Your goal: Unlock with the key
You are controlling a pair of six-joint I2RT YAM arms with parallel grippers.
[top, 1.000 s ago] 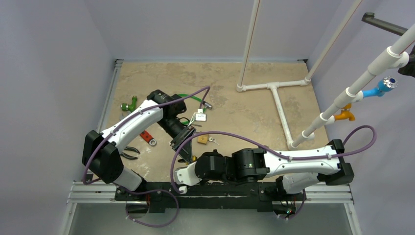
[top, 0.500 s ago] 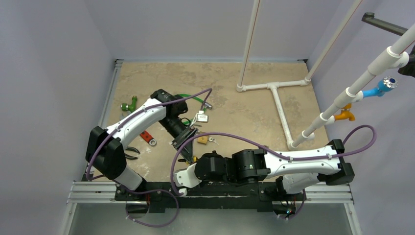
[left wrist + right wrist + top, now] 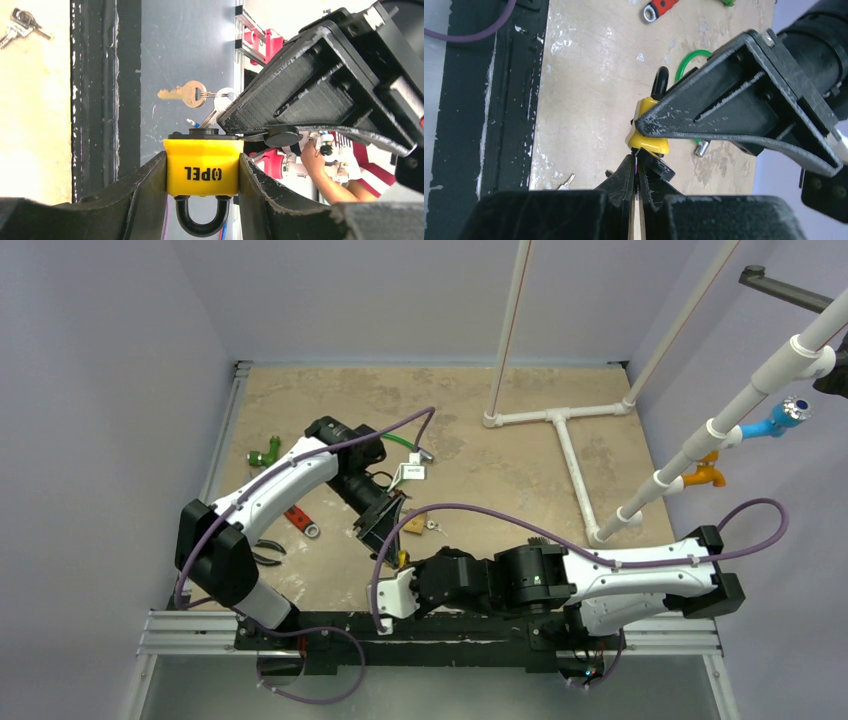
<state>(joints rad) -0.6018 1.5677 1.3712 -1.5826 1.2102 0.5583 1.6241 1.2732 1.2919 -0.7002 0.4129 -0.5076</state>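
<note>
— Lock (image 3: 202, 172): where is it?
— Held off the table (image 3: 480, 470), above its near edge and a little left of centre, between the two arms. The left gripper (image 3: 202, 167) clamps the yellow body, with one finger pressed on each flat side.
— And the other gripper?
— The right gripper (image 3: 636, 176) is pinched fully closed at the lock's keyway end. It appears to grasp the head of a silver key (image 3: 214, 111) whose blade points into the black cap. How deep the blade sits cannot be told. A brass key (image 3: 182, 94) dangles from the same ring.
— What does the lock look like?
— It has a small, blocky yellow body with black lettering that reads upside down in the left wrist view. A black cap sits at the keyway end. At the opposite end is a black U-shaped shackle (image 3: 202, 231), which appears closed, with both legs in the body.
— How will it handle?
— It is probably rigid and fairly light. The smooth casing could twist between the fingers as the key turns. The flat sides are the place to hold it, clear of the shackle so that it can spring free. The key looks thin and stiff, best held by its head and turned about its own axis. Sideways force might bend it or make it slip.
</note>
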